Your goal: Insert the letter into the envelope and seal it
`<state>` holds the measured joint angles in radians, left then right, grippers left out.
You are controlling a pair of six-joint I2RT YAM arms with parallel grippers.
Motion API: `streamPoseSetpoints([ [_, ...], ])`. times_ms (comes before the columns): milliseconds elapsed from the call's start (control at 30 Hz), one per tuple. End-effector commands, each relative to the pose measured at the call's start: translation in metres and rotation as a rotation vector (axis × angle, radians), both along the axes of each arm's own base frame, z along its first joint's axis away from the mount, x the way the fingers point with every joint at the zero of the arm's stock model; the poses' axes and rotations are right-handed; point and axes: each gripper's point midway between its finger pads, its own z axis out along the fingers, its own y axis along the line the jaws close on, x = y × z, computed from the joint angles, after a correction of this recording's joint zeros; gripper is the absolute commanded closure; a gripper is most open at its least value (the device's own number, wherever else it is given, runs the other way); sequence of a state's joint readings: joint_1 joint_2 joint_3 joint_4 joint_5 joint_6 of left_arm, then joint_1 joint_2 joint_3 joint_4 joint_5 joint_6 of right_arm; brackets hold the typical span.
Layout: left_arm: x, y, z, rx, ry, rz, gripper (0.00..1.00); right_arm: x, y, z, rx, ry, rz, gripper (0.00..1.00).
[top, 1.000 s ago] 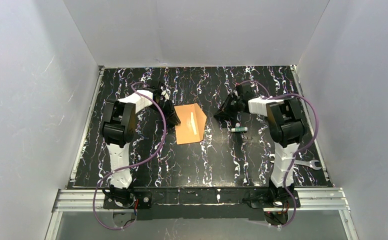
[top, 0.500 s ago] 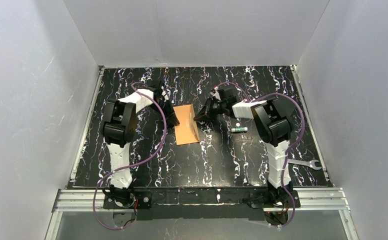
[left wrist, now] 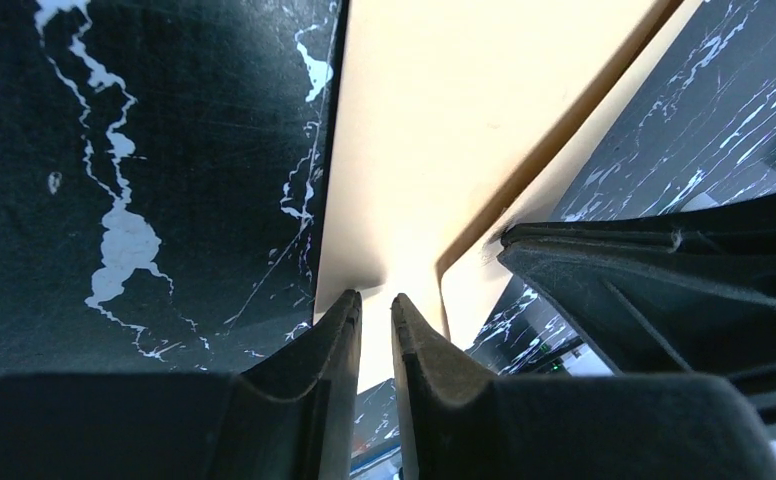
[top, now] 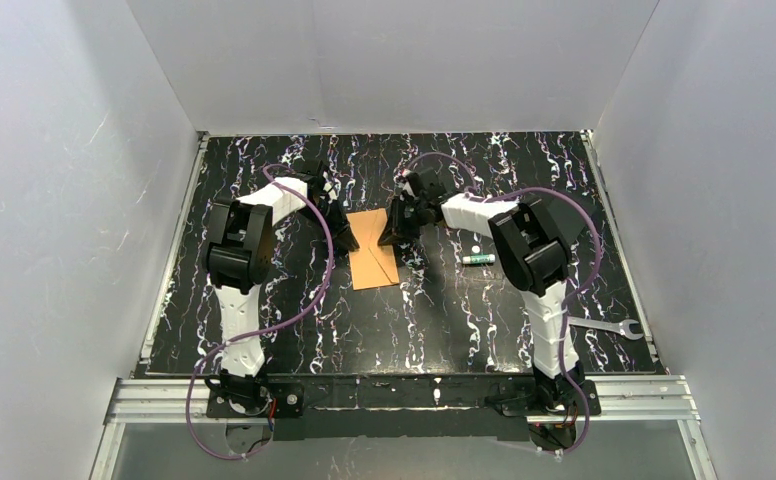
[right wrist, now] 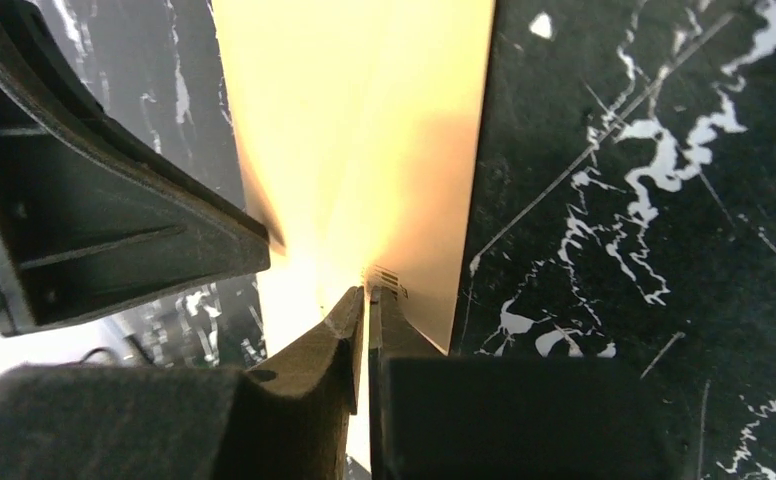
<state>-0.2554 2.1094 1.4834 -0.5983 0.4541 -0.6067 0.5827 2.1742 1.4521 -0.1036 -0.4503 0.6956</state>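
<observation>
Letter isn't showing, likely inside envelope (top: 369, 265). Left gripper (top: 348, 236) is resting on it near its edge, right gripper (top: 391, 232) is pushing flap (right wrist: 424, 180), seemingly folding it over. Sealing not yet done.

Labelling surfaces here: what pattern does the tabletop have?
The tabletop is black with white marbled streaks, clearest in the top external view.
</observation>
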Motion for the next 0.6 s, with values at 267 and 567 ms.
streamPoseSetpoints([
  [267,-0.007,0.005,-0.022,0.017,0.082,0.020,0.85,-0.046,-0.051,-0.082,-0.727,-0.185,0.200,0.76],
  [567,-0.011,0.015,-0.040,0.053,0.102,-0.042,0.92,-0.040,-0.052,-0.105,-0.865,-0.251,0.204,0.67],
])
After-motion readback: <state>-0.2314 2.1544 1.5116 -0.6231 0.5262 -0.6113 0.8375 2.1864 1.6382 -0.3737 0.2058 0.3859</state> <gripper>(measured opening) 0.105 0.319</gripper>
